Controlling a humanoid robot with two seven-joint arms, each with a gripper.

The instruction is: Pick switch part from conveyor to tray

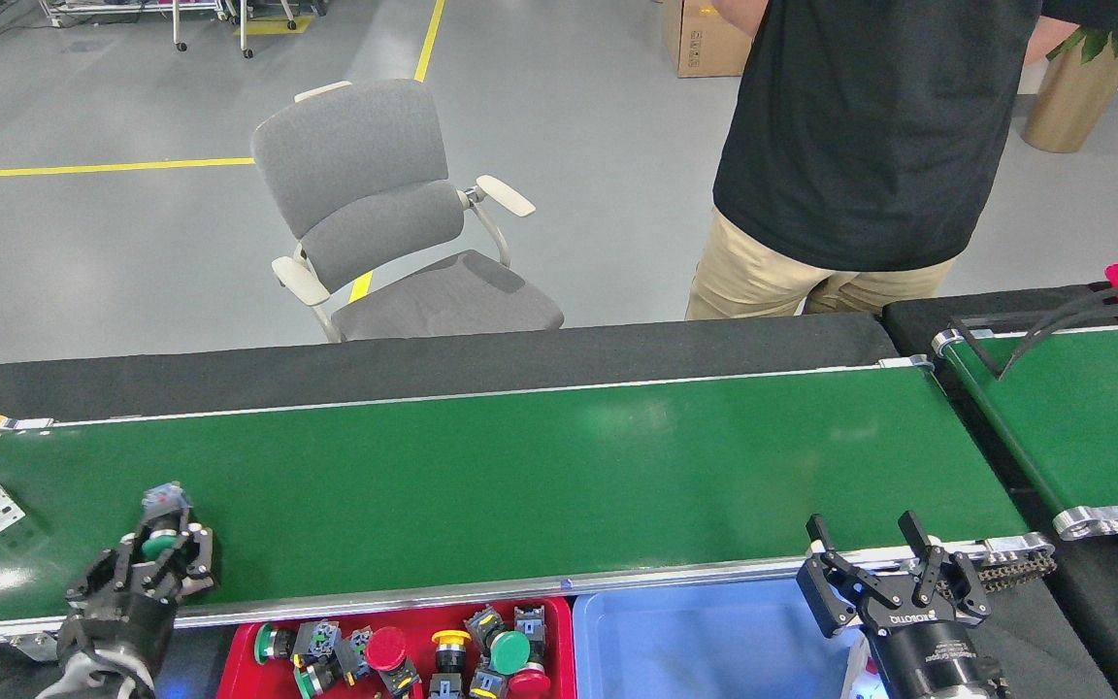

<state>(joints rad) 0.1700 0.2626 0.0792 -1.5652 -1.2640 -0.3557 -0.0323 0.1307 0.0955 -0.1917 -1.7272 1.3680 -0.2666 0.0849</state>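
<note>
fingers (pixel 192 561) gripping switch part (pixel 161 524), red tray (pixel 241 662) of switches

Beyond the belt you see a smooth grey floor (pixel 113 243) marked with yellow lines (pixel 93 167). A grey upholstered armchair (pixel 394 214) with cream armrests stands on it. Further back sit a cardboard box (pixel 705 44), wheeled racks (pixel 180 15), and a gold planter (pixel 1068 92) with green leaves.
</note>
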